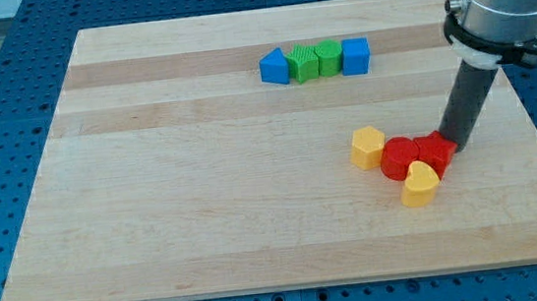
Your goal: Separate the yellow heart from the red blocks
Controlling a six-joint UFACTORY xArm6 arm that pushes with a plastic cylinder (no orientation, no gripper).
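Separation not yet done: yellow heart [420,184] lying touching the red blocks [416,153] low at the view's right on the counter [204,196], tip [449,145] pressing their right edge, no fingers existing to report.

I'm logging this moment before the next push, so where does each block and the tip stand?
Yellow heart block: touching the red blocks, at their bottom edge.
Red round block: against the other red block.
Red block by the rod: shape unclear.
Yellow hexagonal block: beside the round red one.
My tip: at the red cluster's right edge.
Blue and green blocks: a row near the top.
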